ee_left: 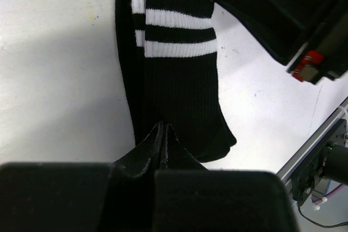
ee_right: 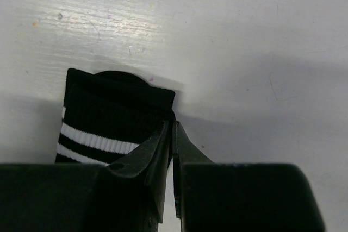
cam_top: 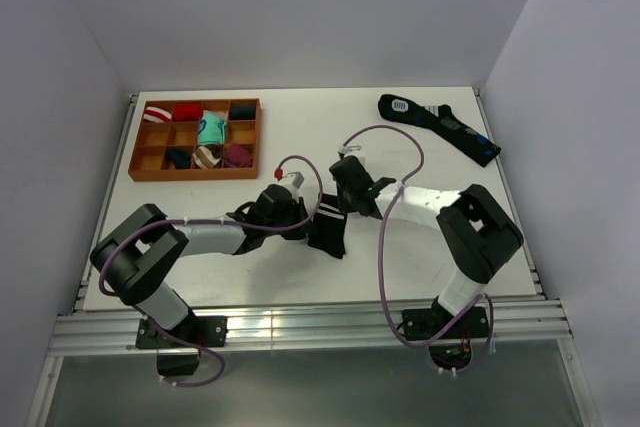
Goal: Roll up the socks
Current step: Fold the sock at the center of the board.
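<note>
While flat, sock cuff in R gripper, foot in L gripper

The socks are shown as soft, ribbed black knit cloth, matt, with two white knitted stripes. The table is seen as a smooth white surface of dull sheen, faintly scuffed and speckled. The left gripper and right gripper are rendered in matt black plastic, slightly grainy. The tray is shown in reddish-brown wood, the rail in pale metal.
</note>
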`<state>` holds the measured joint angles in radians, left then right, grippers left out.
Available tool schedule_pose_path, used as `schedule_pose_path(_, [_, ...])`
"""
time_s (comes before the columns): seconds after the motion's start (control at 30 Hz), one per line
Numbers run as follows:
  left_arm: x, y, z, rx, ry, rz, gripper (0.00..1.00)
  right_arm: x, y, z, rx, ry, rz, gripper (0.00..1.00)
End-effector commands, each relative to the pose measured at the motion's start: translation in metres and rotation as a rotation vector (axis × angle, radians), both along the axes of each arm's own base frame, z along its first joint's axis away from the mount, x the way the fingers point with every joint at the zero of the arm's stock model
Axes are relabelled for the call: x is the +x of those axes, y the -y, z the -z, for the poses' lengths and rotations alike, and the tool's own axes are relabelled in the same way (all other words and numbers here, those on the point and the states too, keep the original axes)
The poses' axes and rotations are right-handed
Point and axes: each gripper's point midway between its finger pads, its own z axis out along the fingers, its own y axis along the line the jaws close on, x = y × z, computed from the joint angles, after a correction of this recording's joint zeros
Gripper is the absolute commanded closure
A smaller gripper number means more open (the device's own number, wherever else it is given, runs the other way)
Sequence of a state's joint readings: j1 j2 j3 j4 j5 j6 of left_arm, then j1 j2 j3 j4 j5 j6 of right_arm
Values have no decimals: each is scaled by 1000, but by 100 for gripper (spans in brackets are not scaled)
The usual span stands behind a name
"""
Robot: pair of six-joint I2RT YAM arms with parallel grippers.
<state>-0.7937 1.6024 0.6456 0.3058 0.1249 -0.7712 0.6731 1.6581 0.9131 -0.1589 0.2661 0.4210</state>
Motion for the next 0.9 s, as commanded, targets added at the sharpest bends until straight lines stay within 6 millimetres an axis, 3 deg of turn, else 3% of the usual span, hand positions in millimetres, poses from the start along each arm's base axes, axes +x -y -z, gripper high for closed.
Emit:
schedule_pose_path(0.0, [8, 17, -20, -56, 52, 31, 100, 19, -2, -10, 2, 59, 18, 88])
schedule_pose_path(0.23, [14, 19, -29, -60, 79, 22, 100, 20, -11, 0, 15, 48, -22, 88])
schedule_pose_path(0.37, [28, 13, -35, -28, 108, -47, 99, 20, -22, 5, 38, 37, -67, 88])
schedule_pose_path(0.7, [38, -6, -37, 4, 126, -166, 99, -1, -63, -13, 114, 69, -203, 84])
schedule_pose_path(0.8, [38, -11, -31, 21, 120, -194, 99, -2, -64, -19, 119, 80, -186, 81])
schedule_pose_path(0.87, [40, -15, -28, 27, 118, -219, 99, -3, -59, -23, 113, 90, -171, 74])
